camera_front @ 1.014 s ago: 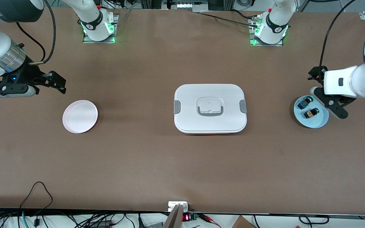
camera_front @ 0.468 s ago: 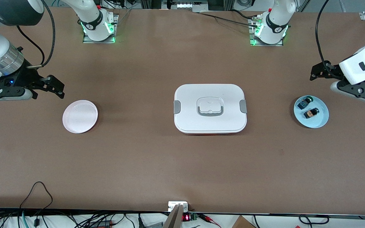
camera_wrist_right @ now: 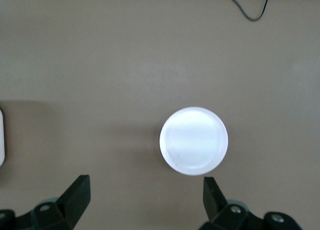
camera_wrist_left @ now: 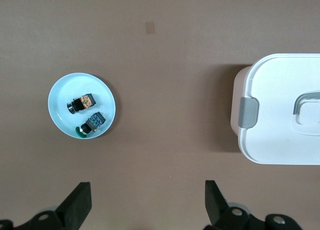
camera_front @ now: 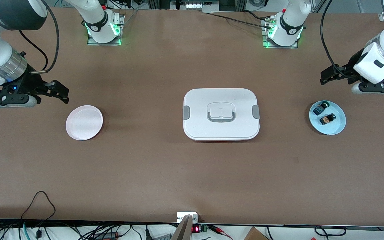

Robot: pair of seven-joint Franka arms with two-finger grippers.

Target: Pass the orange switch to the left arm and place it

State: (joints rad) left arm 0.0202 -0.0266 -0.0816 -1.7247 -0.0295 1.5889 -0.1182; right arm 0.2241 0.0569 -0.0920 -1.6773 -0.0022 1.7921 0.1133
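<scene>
Front view: the box sits mid-table, lid on, grey clips at both short ends, handle recess in the lid. Toward the left arm's end lies a light blue plate carrying two tiny components. The orange switch is the one nearer the front camera; the black-blue component with the green round end lies just beside it, farther from the camera. Both lie on their sides, apart from each other. Toward the right arm's end lies a pale pink plate. The left gripper hangs in the air over bare table near the blue plate, fingers spread, nothing between them. The right gripper hangs over bare table close to the pink plate, fingers also spread and carrying nothing.

Left wrist view: the two black fingertips stand wide apart at the frame edge, with only brown table between them. The blue plate shows whole, well apart from the box. The orange switch and the black-blue component rest inside the plate's rim, side by side, not touching. One grey clip of the box faces the plate.

Right wrist view: fingertips wide apart, gap clear. The pink plate lies just past the fingertips, nearer one finger than the other. A sliver of the box shows at the frame edge.
</scene>
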